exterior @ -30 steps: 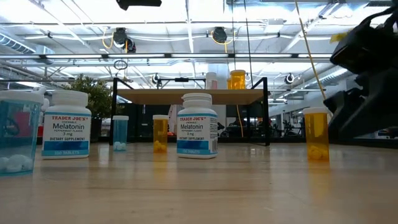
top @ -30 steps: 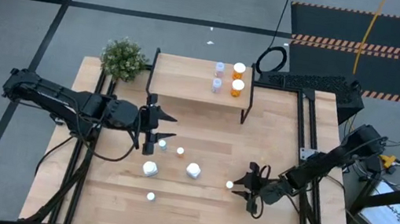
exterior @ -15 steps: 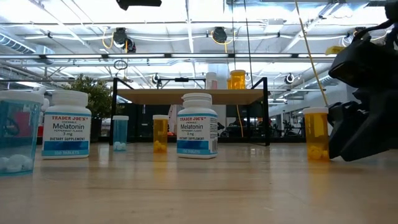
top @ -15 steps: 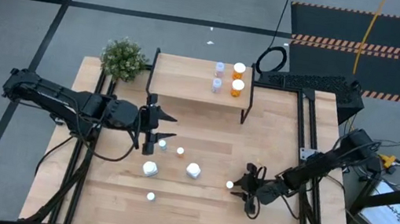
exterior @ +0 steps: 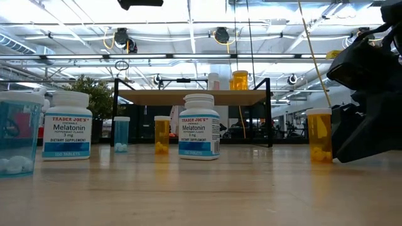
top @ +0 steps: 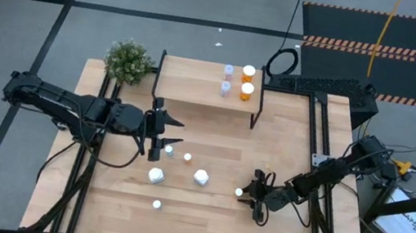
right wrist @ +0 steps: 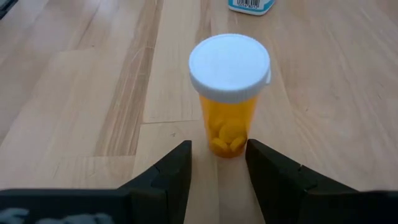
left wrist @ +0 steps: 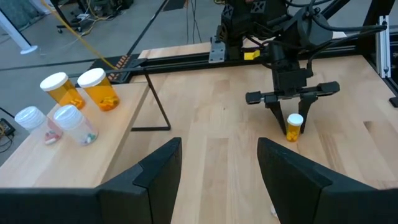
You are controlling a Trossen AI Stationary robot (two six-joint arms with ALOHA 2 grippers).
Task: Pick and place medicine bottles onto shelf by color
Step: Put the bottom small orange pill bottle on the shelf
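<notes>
The tabletop (top: 201,215) is pale butcher-block wood with visible plank seams. On it stands the shelf (top: 197,82), a light-wood rectangular board on thin black metal legs, at the far edge beside a small green potted plant (top: 128,60). Four white-capped cylindrical bottles stand on the shelf board: two orange bottles (left wrist: 81,92) holding orange tablets and two clear pale bottles (left wrist: 59,124) holding a few pale and pink pills. On the table, two squat white bottles (exterior: 67,125) carry labels reading "TRADER JOE'S Melatonin", "DIETARY SUPPLEMENT" and "TABLETS"; a translucent blue bottle (exterior: 17,133) near the low camera holds white pills, and farther back stand a slim blue bottle (exterior: 121,134) and a small orange bottle (exterior: 162,135). The right gripper (top: 249,194) is low at the near right of the table, its dark fingers (right wrist: 168,171) parted and set on either side of an orange tablet bottle (right wrist: 229,93) standing upright, not clamped on it. The left gripper (top: 173,130) hovers over the left middle of the table, fingers spread and holding nothing.
</notes>
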